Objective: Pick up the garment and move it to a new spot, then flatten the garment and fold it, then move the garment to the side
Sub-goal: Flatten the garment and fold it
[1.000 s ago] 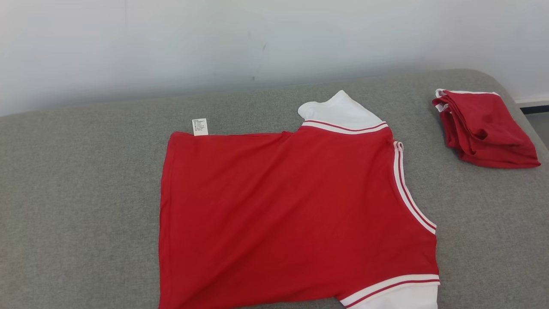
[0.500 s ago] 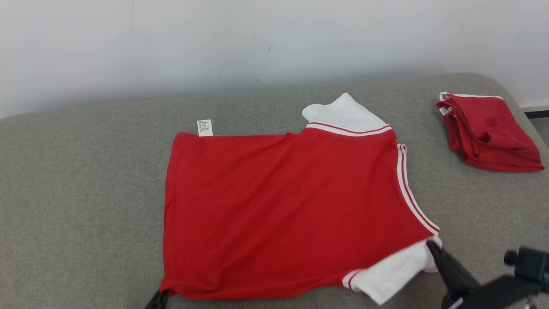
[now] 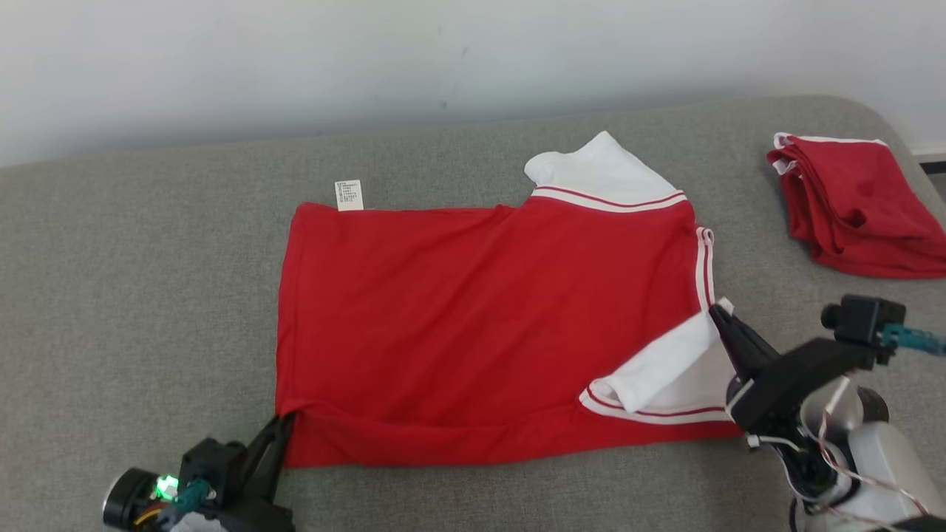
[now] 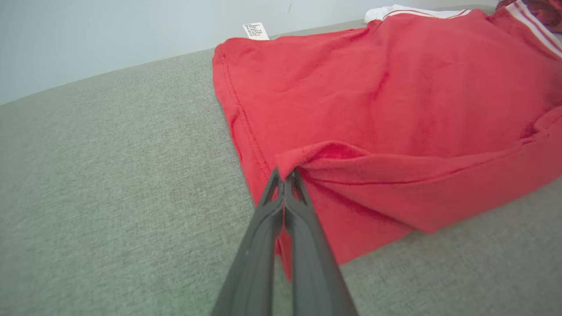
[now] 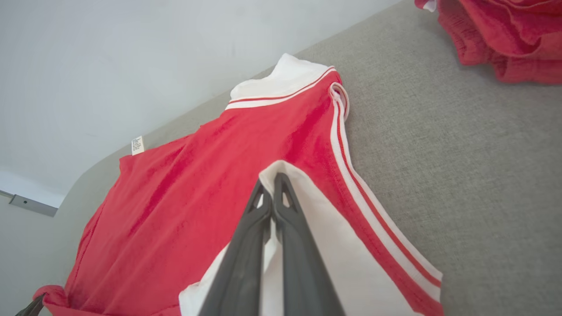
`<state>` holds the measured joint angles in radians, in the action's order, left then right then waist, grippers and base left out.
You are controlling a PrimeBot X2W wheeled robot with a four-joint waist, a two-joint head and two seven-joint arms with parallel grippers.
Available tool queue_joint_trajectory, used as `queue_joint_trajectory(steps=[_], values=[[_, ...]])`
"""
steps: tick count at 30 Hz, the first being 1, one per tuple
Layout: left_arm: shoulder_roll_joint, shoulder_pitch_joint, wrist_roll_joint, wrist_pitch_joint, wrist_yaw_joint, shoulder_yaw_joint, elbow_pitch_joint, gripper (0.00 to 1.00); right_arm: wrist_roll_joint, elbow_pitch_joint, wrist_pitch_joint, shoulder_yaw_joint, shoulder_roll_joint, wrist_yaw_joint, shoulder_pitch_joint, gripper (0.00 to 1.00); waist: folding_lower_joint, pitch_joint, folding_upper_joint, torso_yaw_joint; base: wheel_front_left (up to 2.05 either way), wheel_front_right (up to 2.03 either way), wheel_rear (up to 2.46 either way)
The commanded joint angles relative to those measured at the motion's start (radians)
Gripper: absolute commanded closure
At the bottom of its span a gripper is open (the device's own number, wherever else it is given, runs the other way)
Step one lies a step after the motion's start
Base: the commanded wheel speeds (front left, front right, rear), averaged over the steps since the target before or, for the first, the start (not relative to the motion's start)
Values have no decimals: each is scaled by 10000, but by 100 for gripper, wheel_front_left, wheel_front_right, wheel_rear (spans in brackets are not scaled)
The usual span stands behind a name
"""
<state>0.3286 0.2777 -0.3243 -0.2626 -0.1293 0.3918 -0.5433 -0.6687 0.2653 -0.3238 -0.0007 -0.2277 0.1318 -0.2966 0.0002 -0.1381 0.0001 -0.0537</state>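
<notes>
My left gripper (image 3: 287,420) pinches the garment (image 3: 480,318) near the cushion (image 3: 133,295) front edge, right gripper (image 3: 718,310) pinches its sleeve (image 3: 665,369), lifted I think.

We see the garment (image 3: 473,325): red tee, white sleeves, striped trim, spread mostly flat on the grey cushion (image 3: 133,281). Near hem lifted, rolled inward. The near sleeve (image 3: 665,373) lies folded onto the body; the care label (image 3: 348,195) sticks out at the far corner.

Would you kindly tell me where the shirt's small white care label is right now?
In the head view the care label sticks out of the red shirt at its far left corner, lying on the grey cushion near the wall.
</notes>
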Motion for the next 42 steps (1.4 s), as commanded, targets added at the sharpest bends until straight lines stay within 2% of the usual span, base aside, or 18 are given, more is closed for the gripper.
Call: queue_joint_trajectory(steps=[1,8,14,22,26,37,38,39,40,42], values=[[77,167,-131,-24,-1,40,-89,100,45,150,132,105,-18,-20,-243,100,-2,-151,-1,-5,0,0,0],[210,1032,-565,-26,-2,506,-912,100,-36,2545,1327,875,-65,-20,-2029,100,-2,-421,-1,-12,0,0,0],[202,1273,-749,-27,-3,713,-1198,100,-167,4030,2094,1600,-189,-20,-2872,100,-2,-466,-1,64,0,0,0],[229,1153,-878,-28,-4,755,-1268,100,-633,5125,3123,2511,-322,-20,-3281,100,-2,-194,-1,-4,0,0,0],[226,1098,-871,-28,-4,720,-1230,100,-897,5676,3732,2641,-345,-20,-3575,100,-2,-111,-1,-24,0,0,0],[100,1394,-899,-28,-5,964,-1414,100,-1415,6853,4242,3496,-286,-20,-4214,100,-2,-88,-1,2,0,0,0],[93,1431,-849,-28,-5,965,-1418,100,-1417,6935,4389,3539,-302,-20,-4253,95,-2,-76,-1,7,0,0,0],[85,1484,-754,-28,-5,904,-1378,53,-1428,7032,4538,3579,-318,-20,-4274,19,-2,-66,-1,18,0,0,0],[55,1491,-696,-28,-5,849,-1365,0,-1486,7103,4638,3637,-291,-20,-4276,0,-2,-48,-1,26,0,0,0],[-26,1428,-589,-28,5,686,-1331,0,-1596,7150,4907,3720,-298,-20,-4288,0,-2,1,-1,38,0,0,0]])
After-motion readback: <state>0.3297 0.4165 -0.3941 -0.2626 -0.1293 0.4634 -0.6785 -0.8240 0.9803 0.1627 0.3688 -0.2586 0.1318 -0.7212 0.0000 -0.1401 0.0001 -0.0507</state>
